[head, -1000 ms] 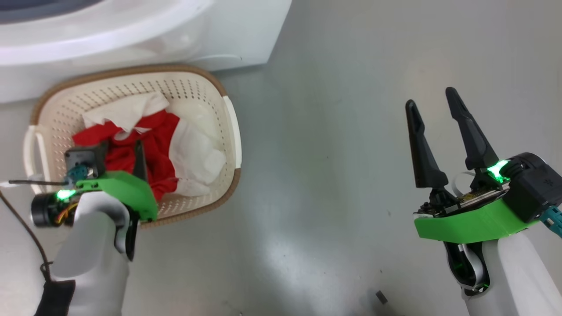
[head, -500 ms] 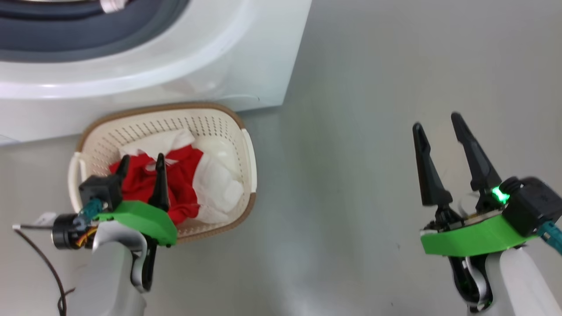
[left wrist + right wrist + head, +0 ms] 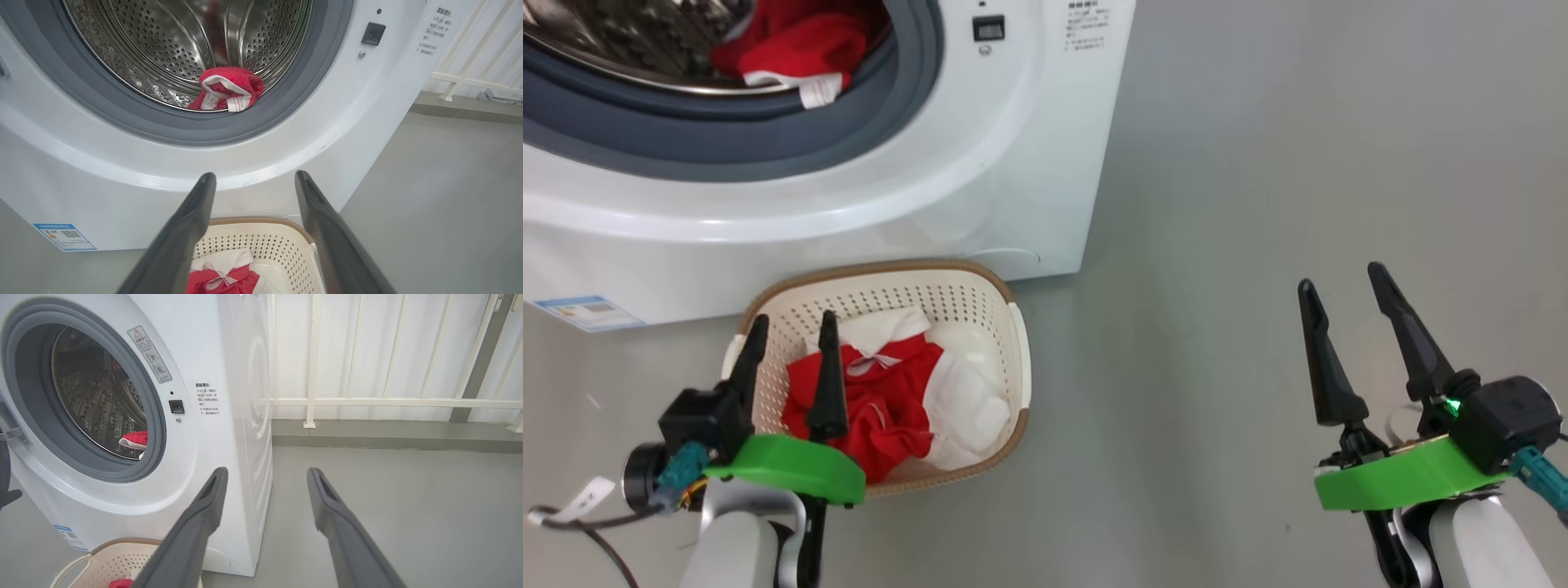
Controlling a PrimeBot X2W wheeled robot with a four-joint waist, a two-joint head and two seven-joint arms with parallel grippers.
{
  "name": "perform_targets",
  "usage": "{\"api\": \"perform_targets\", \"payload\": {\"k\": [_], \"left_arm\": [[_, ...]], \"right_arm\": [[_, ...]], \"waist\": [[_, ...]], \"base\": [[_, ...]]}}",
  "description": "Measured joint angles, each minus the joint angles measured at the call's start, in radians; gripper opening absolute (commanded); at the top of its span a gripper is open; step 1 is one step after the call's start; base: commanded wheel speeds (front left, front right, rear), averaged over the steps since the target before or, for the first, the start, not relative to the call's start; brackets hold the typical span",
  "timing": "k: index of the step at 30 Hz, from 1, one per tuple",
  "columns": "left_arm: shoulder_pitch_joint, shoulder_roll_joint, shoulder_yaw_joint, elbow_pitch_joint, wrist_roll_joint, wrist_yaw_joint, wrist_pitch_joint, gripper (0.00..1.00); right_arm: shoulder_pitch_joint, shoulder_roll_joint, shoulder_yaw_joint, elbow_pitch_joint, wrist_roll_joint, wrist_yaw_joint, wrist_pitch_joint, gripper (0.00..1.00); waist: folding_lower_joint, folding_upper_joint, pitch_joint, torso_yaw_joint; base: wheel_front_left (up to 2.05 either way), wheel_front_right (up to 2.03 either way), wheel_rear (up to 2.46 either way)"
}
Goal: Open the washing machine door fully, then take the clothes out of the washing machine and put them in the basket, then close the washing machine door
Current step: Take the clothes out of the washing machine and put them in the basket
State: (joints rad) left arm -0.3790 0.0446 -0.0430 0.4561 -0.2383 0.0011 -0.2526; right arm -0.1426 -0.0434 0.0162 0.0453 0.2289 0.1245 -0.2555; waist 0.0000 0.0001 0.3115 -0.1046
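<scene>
1. Head view: the washing machine (image 3: 980, 163) stands with its mouth uncovered, and a red garment (image 3: 792, 41) lies at the front lip of its drum (image 3: 629, 33). The basket (image 3: 1023, 359) sits on the grey floor (image 3: 1217, 245) just in front of the machine, holding red and white clothes (image 3: 882, 408). The left gripper (image 3: 794, 320) hangs over the basket's near side, fingers spread and empty. The right gripper (image 3: 1342, 278) is well apart over the floor, also spread, holding nothing.
2. Left wrist view: both fingers stand wide apart, with the basket's far end below them and the drum above, the red garment at its bottom edge.
3. Right wrist view: the spread fingers point at the machine's right front corner; a white railing (image 3: 367, 402) runs behind.
</scene>
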Motion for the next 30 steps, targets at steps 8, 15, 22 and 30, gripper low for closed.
{"api": "perform_targets", "payload": {"k": [8,15,22,30], "left_arm": [[0.083,-0.003,0.002,-0.142,0.001,0.004,0.000,1.00],[0.148,-0.003,0.008,-0.252,0.032,0.004,0.000,1.00],[0.212,-0.003,0.020,-0.324,0.053,-0.001,0.000,1.00],[0.283,-0.002,0.033,-0.353,0.060,0.000,0.000,1.00]], "right_arm": [[0.021,0.000,-0.014,-0.001,-0.036,0.000,0.000,1.00],[0.062,0.001,-0.040,-0.014,-0.049,0.000,0.000,1.00],[0.105,0.001,-0.067,-0.031,-0.054,0.000,0.000,1.00],[0.135,0.002,-0.070,-0.049,-0.054,0.000,0.000,1.00]], "waist": [[0.0000,0.0000,-0.071,0.025],[0.0000,0.0000,-0.117,0.035],[0.0000,0.0000,-0.154,0.033],[0.0000,0.0000,-0.189,0.022]], "base": [[0.00,0.00,0.00],[0.00,0.00,0.00],[0.00,0.00,0.00],[0.00,0.00,0.00]]}}
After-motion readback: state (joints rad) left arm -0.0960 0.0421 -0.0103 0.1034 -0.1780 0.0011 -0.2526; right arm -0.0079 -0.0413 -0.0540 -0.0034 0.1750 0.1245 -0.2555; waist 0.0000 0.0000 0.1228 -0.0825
